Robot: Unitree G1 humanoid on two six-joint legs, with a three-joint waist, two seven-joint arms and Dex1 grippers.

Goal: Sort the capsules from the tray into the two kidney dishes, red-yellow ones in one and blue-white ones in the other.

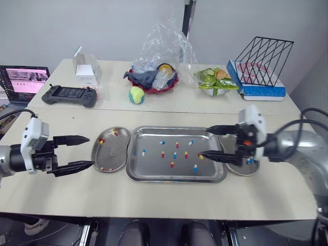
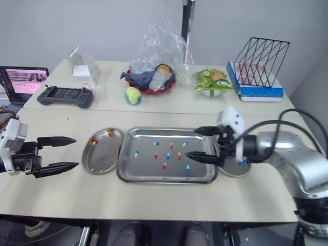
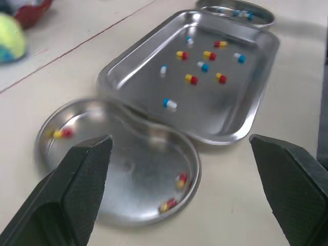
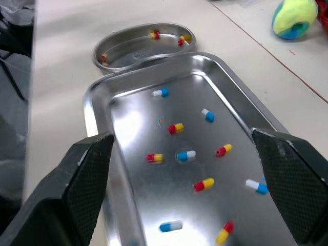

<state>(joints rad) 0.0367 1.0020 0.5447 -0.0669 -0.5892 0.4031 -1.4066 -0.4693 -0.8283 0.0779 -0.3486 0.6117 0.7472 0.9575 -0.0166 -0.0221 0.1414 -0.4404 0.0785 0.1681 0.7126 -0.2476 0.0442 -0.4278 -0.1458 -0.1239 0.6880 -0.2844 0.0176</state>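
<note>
Closest to the robot is a bare strip of beige table [image 1: 154, 205]. Mid-table sits the steel tray [image 1: 151, 168], with about ten loose pills mixed together: red-yellow capsules [image 4: 176, 128] and blue-white capsules [image 4: 186, 155].

At the tray's 9 o'clock, touching its rim, is the left dish [image 1: 111, 151], holding a few red-yellow ones. The right dish [image 1: 245, 170] is at 3 o'clock with some blue-white ones in it, partly hidden by the arm.

The left gripper [image 1: 91, 151] hangs over the table just beyond the left dish at 9 o'clock, fingers wide apart and holding nothing. The right gripper [image 1: 203, 142] is over the tray's 3 o'clock edge, fingers also spread and empty.

Past the tray a seam [image 1: 169, 112] runs across, so it looks like two tables pushed together. On the far one there's:
- a ball [image 1: 136, 95] at 11 o'clock
- a red bowl [image 1: 171, 83] under a clear bag [image 1: 164, 46] at 12
- a controller [image 1: 69, 95] at 10, with a laptop [image 1: 24, 79] beyond it, off the table's left edge
- a wire rack [image 1: 264, 54] at 2

Behind it all is a plain grey wall [image 1: 102, 25].
</note>
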